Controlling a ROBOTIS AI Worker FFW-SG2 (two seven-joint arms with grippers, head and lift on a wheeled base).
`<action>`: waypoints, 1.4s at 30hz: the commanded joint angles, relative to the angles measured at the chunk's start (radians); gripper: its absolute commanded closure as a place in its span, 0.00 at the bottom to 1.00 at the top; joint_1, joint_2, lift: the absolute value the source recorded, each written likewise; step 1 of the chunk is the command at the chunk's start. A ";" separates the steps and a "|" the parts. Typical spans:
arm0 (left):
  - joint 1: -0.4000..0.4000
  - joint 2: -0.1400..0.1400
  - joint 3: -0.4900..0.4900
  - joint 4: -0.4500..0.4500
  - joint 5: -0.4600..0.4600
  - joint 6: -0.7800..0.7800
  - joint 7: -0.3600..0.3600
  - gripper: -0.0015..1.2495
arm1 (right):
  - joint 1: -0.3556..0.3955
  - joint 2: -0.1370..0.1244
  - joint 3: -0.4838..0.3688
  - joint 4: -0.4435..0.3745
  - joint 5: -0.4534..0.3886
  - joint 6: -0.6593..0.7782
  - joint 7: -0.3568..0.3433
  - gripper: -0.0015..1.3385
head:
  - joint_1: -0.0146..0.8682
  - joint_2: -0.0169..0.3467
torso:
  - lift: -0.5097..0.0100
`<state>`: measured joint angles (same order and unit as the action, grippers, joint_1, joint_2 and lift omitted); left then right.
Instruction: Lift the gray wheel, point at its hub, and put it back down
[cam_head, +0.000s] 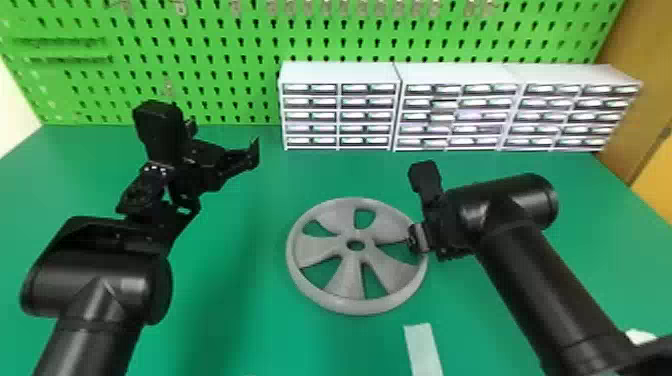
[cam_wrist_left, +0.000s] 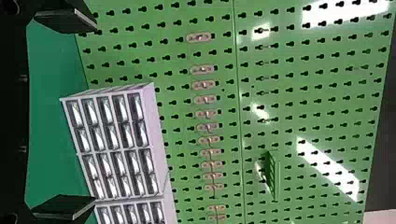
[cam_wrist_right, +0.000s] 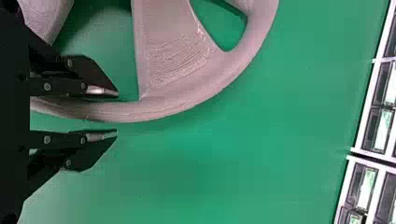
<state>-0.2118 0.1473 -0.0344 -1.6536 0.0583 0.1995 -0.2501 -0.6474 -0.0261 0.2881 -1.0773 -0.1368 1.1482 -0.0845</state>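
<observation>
I had the right gripper (cam_wrist_right: 117, 113) at the wheel's rim (cam_wrist_right: 154, 112), its two fingers a little way apart, one on the inner side of the rim and the other outside it. In the wrist view I could see green between the outer finger and the rim, so I did not count it as gripped. The gray wheel (cam_head: 350, 280) lay flat in the centre of the head view, seemingly resting on the green table (cam_head: 240, 325), its hub (cam_head: 356, 235) facing up. My left gripper (cam_wrist_left: 95, 113) stood wide and empty in the upper left of the head view, well apart from the wheel and not aimed at the hub. From how things lay, I could not tell whether I was about to close for the lift or had just let go after setting the wheel down. If it was the start, the pinch, the lift, the pointing and the lowering were all left; if the end, only backing the fingers off the rim. Either way, I judged a sideways nudge would skid the wheel. Farther out, a pale strip (cam_head: 422, 350) lay at bottom centre-right, with white drawer units (cam_head: 340, 75) at upper right before the green pegboard (cam_head: 225, 60).
</observation>
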 joint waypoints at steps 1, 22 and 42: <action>0.000 0.000 0.001 0.000 -0.002 0.001 0.000 0.00 | 0.006 0.000 0.005 0.000 0.003 -0.018 0.000 0.91 | 0.80 0.18 | 0.81; 0.005 0.000 0.001 0.000 -0.002 0.008 -0.009 0.00 | 0.035 -0.002 -0.029 -0.001 0.017 -0.157 0.000 0.92 | 0.80 0.18 | 0.81; 0.048 0.011 -0.013 -0.058 0.011 0.048 -0.037 0.00 | 0.008 -0.011 -0.069 -0.067 0.131 -0.329 -0.001 0.92 | 0.80 0.18 | 0.81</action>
<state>-0.1766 0.1557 -0.0467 -1.6913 0.0675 0.2337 -0.2814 -0.6352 -0.0330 0.2191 -1.1250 -0.0242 0.8567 -0.0849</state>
